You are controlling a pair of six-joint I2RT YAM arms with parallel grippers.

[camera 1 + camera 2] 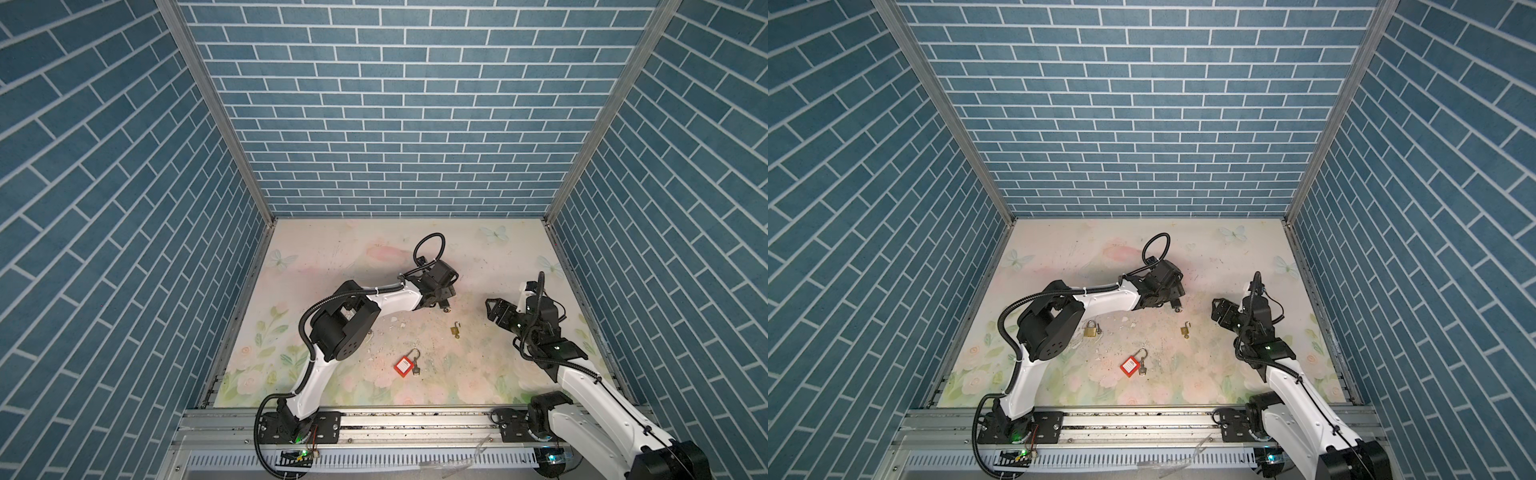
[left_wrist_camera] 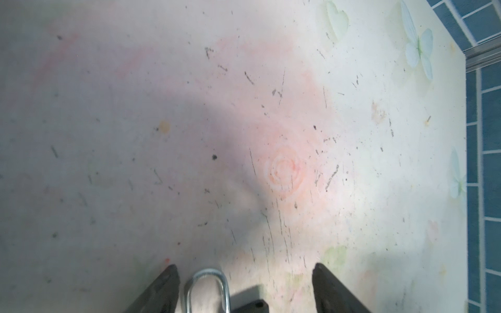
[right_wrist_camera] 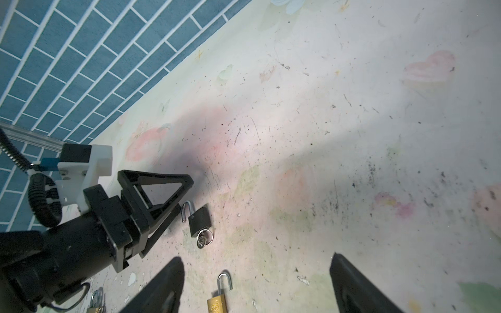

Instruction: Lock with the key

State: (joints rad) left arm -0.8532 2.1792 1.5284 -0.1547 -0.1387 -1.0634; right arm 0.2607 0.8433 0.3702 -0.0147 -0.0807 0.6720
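Black padlock [image 3: 200, 220] is seen unlocked, silver shackle [image 3: 185, 210] swung open, ringed key [image 3: 203, 239] at its base; left gripper [image 2: 245, 267] and right gripper [image 3: 254, 257] are held spread, nothing grasped.

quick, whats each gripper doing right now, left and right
left gripper: open, holding nothing; a padlock shackle shows between its jaws, not clamped
right gripper: open, holding nothing

Bright, even light — soft shadows; wrist cams reasonably sharp.
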